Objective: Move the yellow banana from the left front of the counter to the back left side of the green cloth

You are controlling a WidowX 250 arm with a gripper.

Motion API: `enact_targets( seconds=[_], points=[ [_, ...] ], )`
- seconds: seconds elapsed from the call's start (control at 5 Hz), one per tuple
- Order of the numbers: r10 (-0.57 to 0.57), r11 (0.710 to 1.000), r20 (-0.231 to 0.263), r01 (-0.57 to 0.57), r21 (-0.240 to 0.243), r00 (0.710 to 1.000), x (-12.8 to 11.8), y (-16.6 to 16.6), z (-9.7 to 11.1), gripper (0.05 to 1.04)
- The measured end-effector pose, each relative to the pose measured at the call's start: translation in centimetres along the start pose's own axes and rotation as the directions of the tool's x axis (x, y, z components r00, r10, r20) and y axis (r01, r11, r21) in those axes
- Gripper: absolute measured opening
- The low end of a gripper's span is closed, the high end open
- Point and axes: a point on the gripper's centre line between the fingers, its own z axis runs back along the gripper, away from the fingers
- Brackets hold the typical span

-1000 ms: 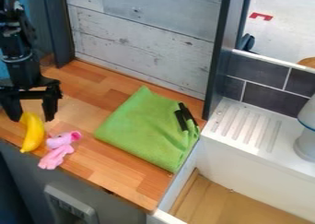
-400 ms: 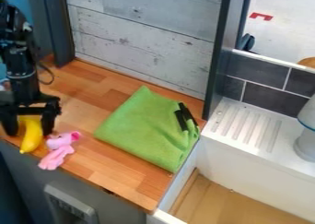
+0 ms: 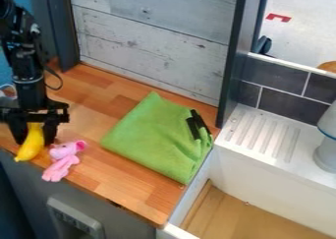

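Moved: gripper [image 3: 35,141] jaws, drawn closer together than in the earlier frames; banana [image 3: 30,145], its lower end swung outward, away from the toy [image 3: 60,159].
Unmoved: toy, nearly as before; cloth [image 3: 154,139], same place.
Gripper: over the counter [image 3: 125,184], pointing down; jaws closed in on the banana's upper part, one to each side, seemingly gripping it.
Banana: yellow, aslant between the jaws, lower end near the counter's front edge; toy just beside.
Step in hand: by judgement, securing the banana, not yet carrying it.
Next move: calls for a firm squeeze, then a straight lift, keeping the lower end clear of the toy. A slack hold could let the banana pivot or slip toward the edge.
Cloth: green, folded, well apart from the gripper; two black sticks [image 3: 195,125] at its far corner, kind uncertain.
Hidden: banana's upper end, partly behind the gripper; the contact faces, so firmness cannot be told. Whether the banana still touches wood, likewise.
Cut off: arm [image 3: 26,71], at the view's side; white vessel [image 3: 327,149], at the opposite side.
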Motion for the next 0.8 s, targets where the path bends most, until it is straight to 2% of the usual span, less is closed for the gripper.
enact_targets(
  seconds=[0.2, 0.4, 0.6, 0.8],
  points=[
    [-0.046, 0.999, -0.005, 0.046, -0.019, 0.999, -0.2, -0.3, 0.4, 0.534],
    [-0.138, 0.99, 0.092, 0.139, -0.006, 0.986, 1.0, -0.3, 3.5, 0.534],
    [-0.224, 0.973, 0.19, 0.231, -0.013, 0.956, 1.7, -1.8, 5.8, 0.534],
    [-0.251, 0.964, 0.248, 0.266, -0.029, 0.936, 3.3, -3.6, 8.0, 0.534]
  ],
)
